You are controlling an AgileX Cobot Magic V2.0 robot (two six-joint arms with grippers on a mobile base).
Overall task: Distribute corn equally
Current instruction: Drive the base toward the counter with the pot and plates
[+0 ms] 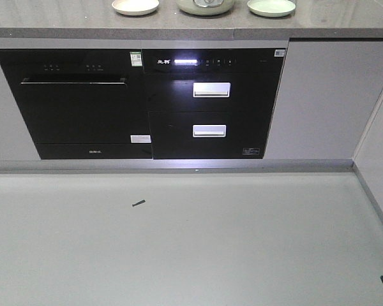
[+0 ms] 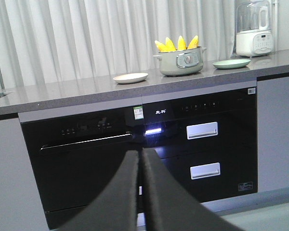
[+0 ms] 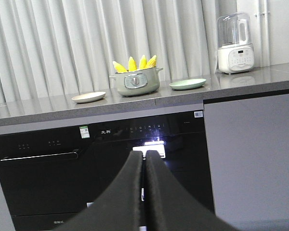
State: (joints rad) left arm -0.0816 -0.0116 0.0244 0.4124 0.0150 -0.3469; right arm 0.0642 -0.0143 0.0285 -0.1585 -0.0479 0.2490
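four cobs of corn (image 2: 177,44) stand tips up in a grey-green pot (image 2: 180,65) on the grey countertop (image 2: 62,91). the pot sits between a cream plate (image 2: 130,77) and a green plate (image 2: 231,63), apart from both. left gripper (image 2: 140,155): fingers pressed together, nothing held, low before the black appliance fronts (image 2: 86,163). right gripper (image 3: 145,154): likewise closed and empty.

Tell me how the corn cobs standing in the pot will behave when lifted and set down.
The corn stands tips-up in the pot without sagging, so it is likely stiff. Being round and tapered, a cob would probably roll once laid on the cream plate. A pinch on the narrowing tip may slip off.
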